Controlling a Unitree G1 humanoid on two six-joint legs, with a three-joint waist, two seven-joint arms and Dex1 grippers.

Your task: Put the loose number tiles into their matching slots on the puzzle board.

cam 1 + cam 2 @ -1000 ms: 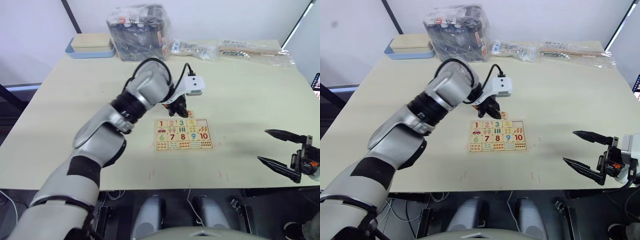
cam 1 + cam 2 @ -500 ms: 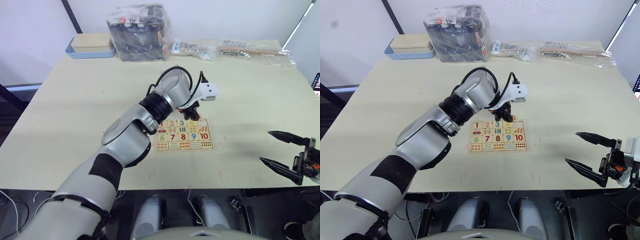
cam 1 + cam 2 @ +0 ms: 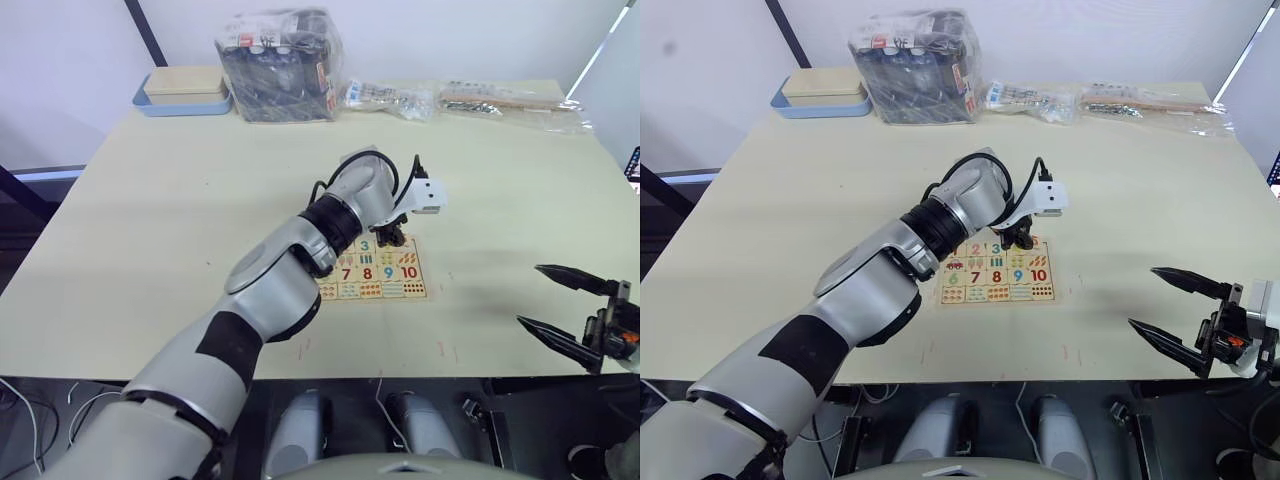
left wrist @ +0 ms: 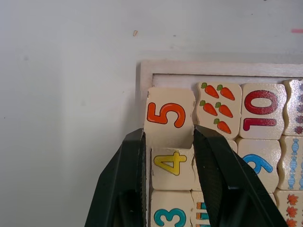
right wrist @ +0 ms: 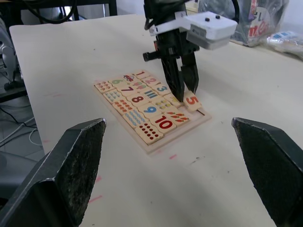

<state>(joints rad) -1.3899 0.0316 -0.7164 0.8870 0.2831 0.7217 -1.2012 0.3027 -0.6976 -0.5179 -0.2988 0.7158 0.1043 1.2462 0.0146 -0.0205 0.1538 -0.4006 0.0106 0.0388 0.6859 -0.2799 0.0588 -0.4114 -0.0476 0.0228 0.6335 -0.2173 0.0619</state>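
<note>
One tile left to seat, by the look of it: the 5 tile [image 4: 165, 116], gripped between the fingers of the left gripper [image 4: 168, 142] at the far right corner of the puzzle board [image 5: 203, 117], resting tilted on the rim rather than down in its slot. Likely trouble: letting go now could leave the 5 propped on the board edge or overlapping the 4 tile [image 4: 171, 165]; pressing down off-square could jam it or nudge the neighbouring carrot tile [image 4: 218, 108]. Right gripper [image 3: 568, 314] hanging spread wide and empty, well apart, near the right edge of the table [image 3: 150, 200]. Far side cluttered but distant: blue-rimmed tray [image 3: 180, 95] at far left, wrapped black bundle [image 3: 278, 64] beside it, plastic packets [image 3: 500, 100] along the far right. Nothing between the board and either gripper.
</note>
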